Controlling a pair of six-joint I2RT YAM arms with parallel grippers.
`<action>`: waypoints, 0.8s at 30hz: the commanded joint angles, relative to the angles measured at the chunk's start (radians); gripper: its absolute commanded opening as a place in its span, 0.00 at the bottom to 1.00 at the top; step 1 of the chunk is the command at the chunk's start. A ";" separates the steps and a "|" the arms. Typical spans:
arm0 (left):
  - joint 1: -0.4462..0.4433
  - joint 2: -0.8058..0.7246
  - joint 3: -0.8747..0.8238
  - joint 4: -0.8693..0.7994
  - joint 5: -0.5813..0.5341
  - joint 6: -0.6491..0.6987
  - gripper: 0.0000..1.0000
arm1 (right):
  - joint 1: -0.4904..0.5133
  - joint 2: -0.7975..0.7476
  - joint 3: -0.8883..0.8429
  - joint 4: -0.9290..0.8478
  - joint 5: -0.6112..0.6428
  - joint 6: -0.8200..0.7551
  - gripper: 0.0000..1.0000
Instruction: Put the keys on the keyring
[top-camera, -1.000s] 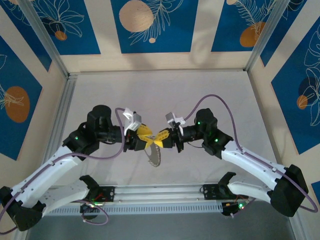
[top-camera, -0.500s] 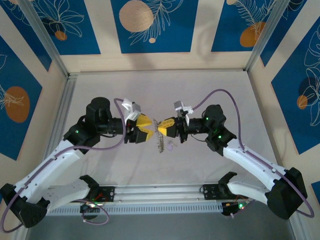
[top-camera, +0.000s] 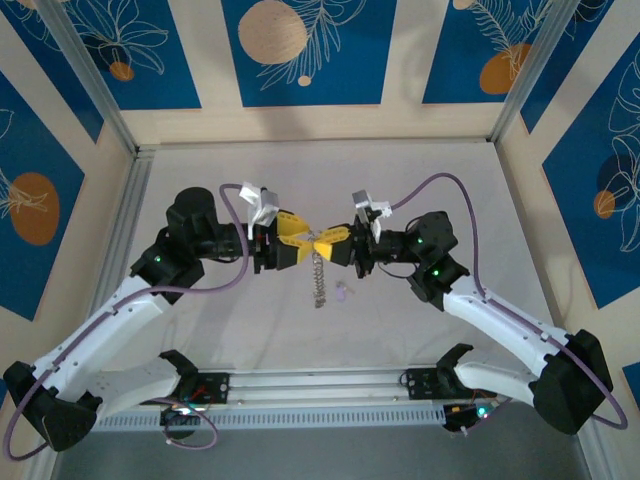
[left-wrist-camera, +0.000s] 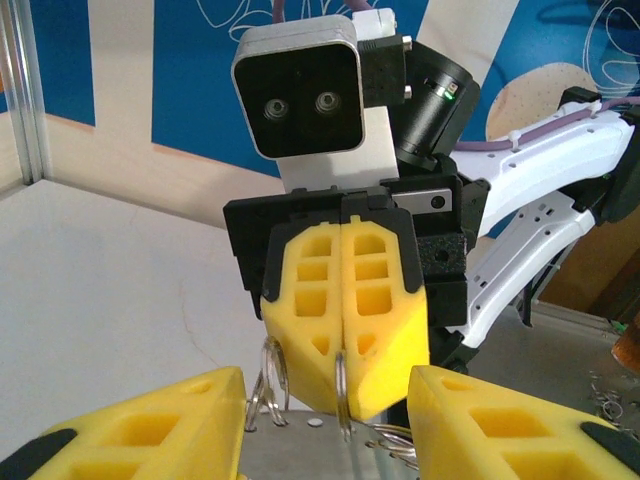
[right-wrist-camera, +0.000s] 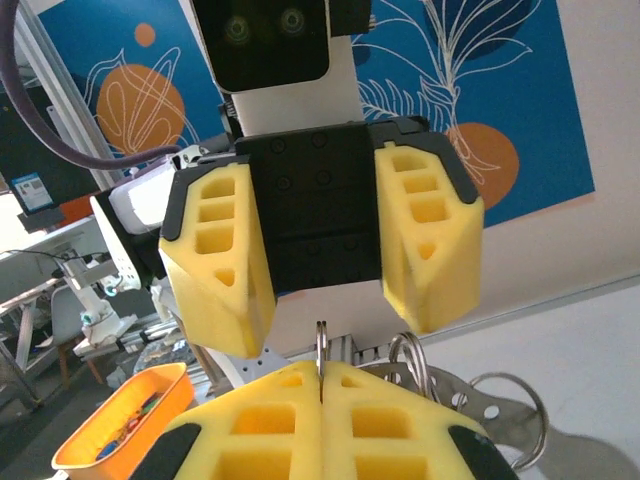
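The keyring (top-camera: 318, 275), a flat silvery plate (left-wrist-camera: 310, 452) strung with split rings, hangs between the two arms above mid-table. My right gripper (top-camera: 329, 243) is shut on one of its rings (right-wrist-camera: 321, 340), which stands up from the closed pads (right-wrist-camera: 321, 372). My left gripper (top-camera: 303, 243) faces it tip to tip. Its yellow fingers (left-wrist-camera: 140, 425) stand apart, and the plate spans the gap from pad to pad. One of the keys (top-camera: 342, 291), a pale lilac one, lies on the table just right of the hanging keyring.
White table mat (top-camera: 420, 180) with metal rails on the left (top-camera: 125, 210) and near edge (top-camera: 320, 385). Purple cables (top-camera: 440, 185) arch over both wrists. An orange bin (right-wrist-camera: 120, 420) sits beyond the cell.
Both grippers have moved away from the near edge. The left gripper, which stood clear of the keyring half a second ago, has come in against the right gripper and around the plate.
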 joint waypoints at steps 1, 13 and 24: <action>0.009 -0.007 0.019 0.035 -0.016 -0.016 0.47 | 0.021 -0.015 0.043 0.063 0.026 0.018 0.00; 0.013 -0.031 -0.019 0.069 -0.097 -0.089 0.51 | 0.035 -0.059 0.036 -0.032 0.076 -0.040 0.00; 0.014 -0.059 -0.026 0.021 -0.113 -0.188 0.57 | 0.030 -0.083 0.001 -0.107 0.141 -0.081 0.00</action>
